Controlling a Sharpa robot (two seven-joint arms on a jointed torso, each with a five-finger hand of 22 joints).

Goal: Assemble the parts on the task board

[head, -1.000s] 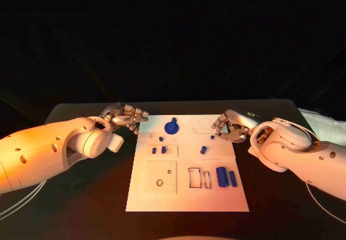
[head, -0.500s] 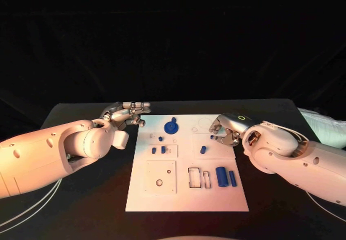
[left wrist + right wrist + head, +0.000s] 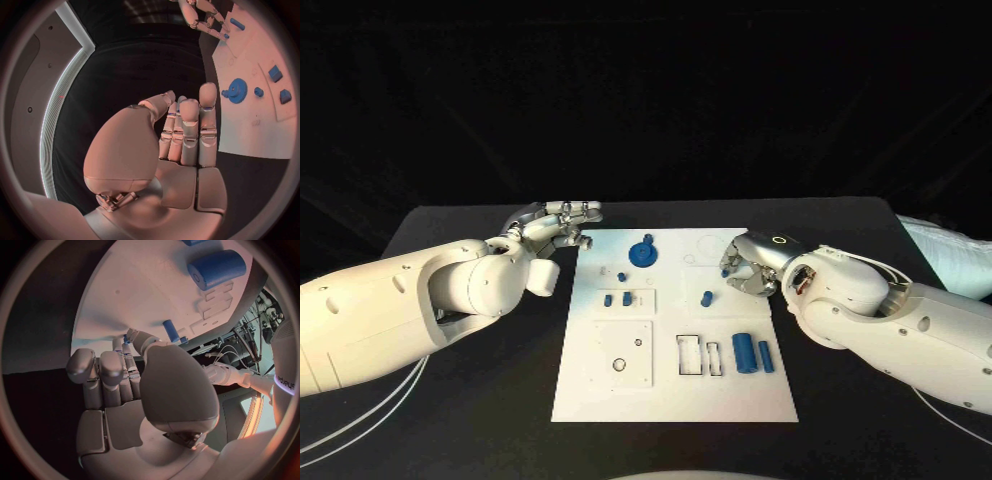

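The black bench (image 3: 473, 400) carries the white task board (image 3: 672, 395); the left hand (image 3: 557, 226) hovers beside its far corner, fingers straight, empty; the right hand (image 3: 750, 266) curls over its edge, grasp unclear; blue parts (image 3: 744, 353) lie on it.

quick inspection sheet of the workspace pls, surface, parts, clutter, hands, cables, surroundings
surface: black table, white task board in its middle
job's things: blue gear, thick blue cylinder and slim blue bar lie on the board, with small blue pieces
clutter: nothing seen
hands: left hand beside the board's far left corner, holds nothing; right hand over the board's right edge, fingers curled, a hold cannot be told
cables: white cable under the left arm
surroundings: dark backdrop
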